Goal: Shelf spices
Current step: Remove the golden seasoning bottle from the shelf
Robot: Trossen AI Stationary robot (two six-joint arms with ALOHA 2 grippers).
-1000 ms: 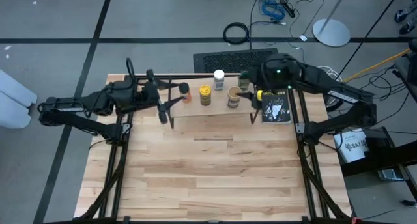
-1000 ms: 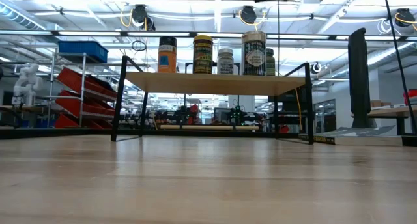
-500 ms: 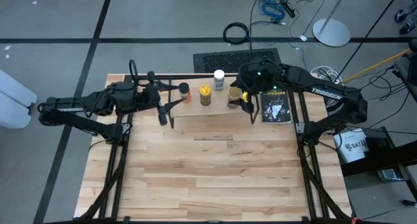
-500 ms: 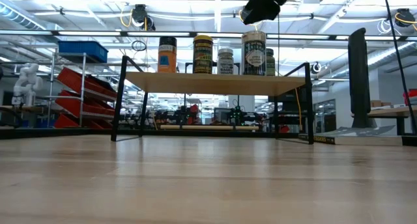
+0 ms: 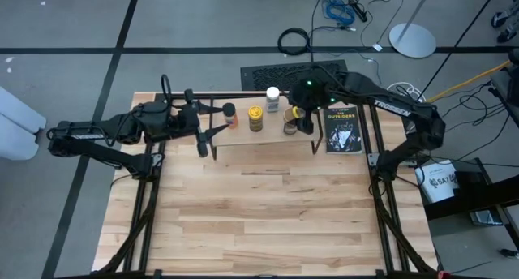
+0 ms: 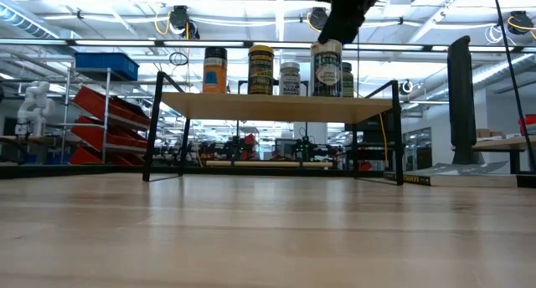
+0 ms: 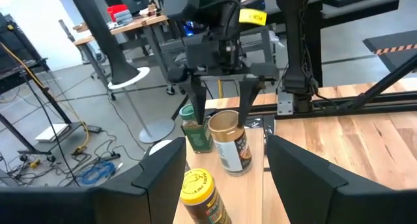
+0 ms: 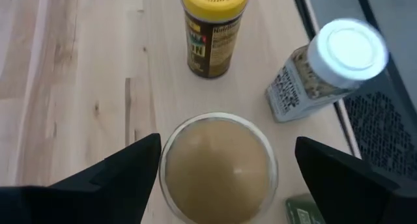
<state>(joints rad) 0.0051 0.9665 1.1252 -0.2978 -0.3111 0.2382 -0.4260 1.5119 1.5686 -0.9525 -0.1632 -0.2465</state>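
- Tan-lidded jar [image 8: 218, 165] stands upright on the shelf [image 5: 243, 137] with the other spices, near the shelf's right end, beside the yellow-lidded jar [image 8: 213, 28].
- Right claw [image 7: 218, 97] hangs over it, fingers spread to either side — nothing pinched.
- Likely light, rigid and smooth (probably slippery); best gripped across the round body, below the lid.
- Left claw [image 5: 212, 129] waits at the shelf's left end, part-spread, empty.
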